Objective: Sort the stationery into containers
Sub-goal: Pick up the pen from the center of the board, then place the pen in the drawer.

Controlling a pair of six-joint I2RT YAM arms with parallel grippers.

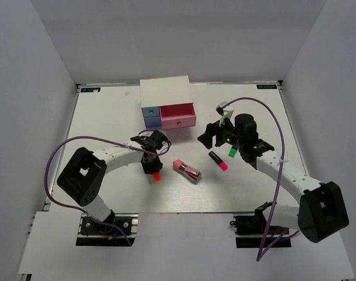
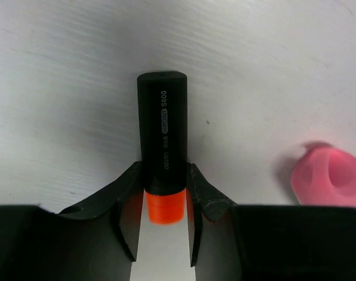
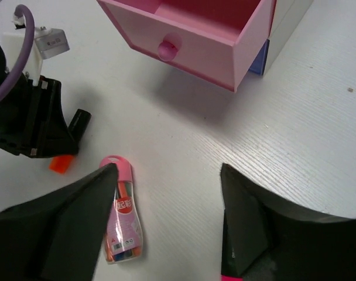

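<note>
Our left gripper (image 2: 164,175) is sitting closest to the lens, at bottom centre of the left wrist view. Its fingers (image 2: 128,193) are pinching the orange-ended marker (image 2: 162,134) from both sides, just above its orange tip. Whether the marker is resting on the white table (image 2: 61,88) or just over it, we cannot tell. We are holding the right gripper (image 3: 166,175) spread wide and empty. The magenta-ended marker (image 1: 218,161) and green-ended marker (image 1: 231,152) are lying right of centre in the top view, and the pink-capped tube (image 1: 186,170) at centre. At upper centre, the pink drawer (image 1: 178,115) of the white cabinet (image 1: 165,92) is standing open, and what shows of its inside looks bare. We are judging the sorting barely begun, with four pieces yet to go in.
</note>
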